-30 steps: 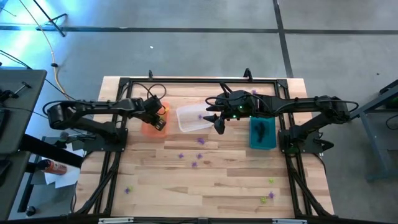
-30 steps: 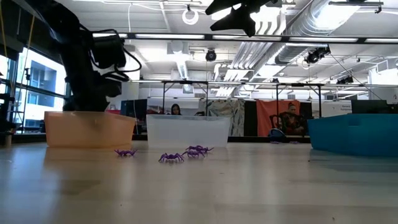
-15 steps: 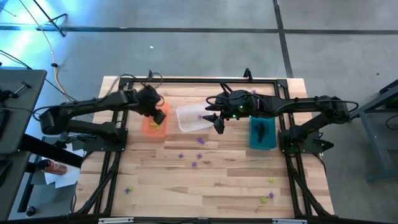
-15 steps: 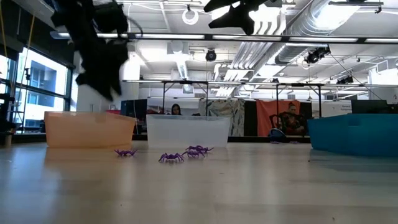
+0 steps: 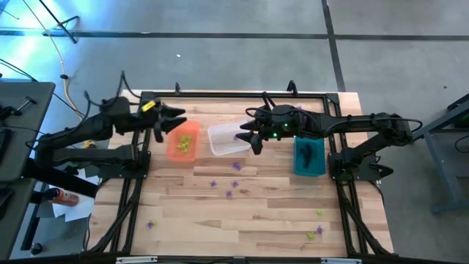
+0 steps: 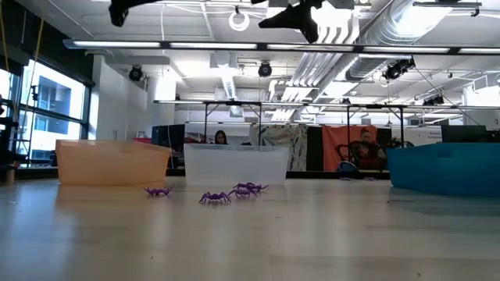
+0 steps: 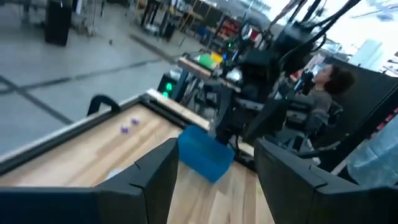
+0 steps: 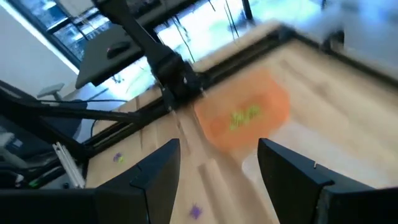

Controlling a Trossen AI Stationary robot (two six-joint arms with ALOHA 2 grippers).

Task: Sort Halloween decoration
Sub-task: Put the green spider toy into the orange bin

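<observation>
A wooden table [image 5: 249, 220] fills the middle of the high view. Three bins are lined up across its upper half: orange bin [image 5: 183, 141] left, clear bin [image 5: 227, 139] centre, teal bin [image 5: 308, 157] right. The left gripper [image 5: 176, 119], fingers spread and nothing held, is seen just upper-left of the orange bin. The right gripper [image 5: 251, 138], spread too, is held over the clear bin. Yellow-green trinkets [image 5: 185, 142] are piled in the orange bin; purple trinkets [image 5: 229, 181] are scattered mid-table.

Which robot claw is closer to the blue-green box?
The right gripper. It hangs over the clear bin, one bin over from the teal bin. The left gripper is far off, above the orange bin.
</observation>
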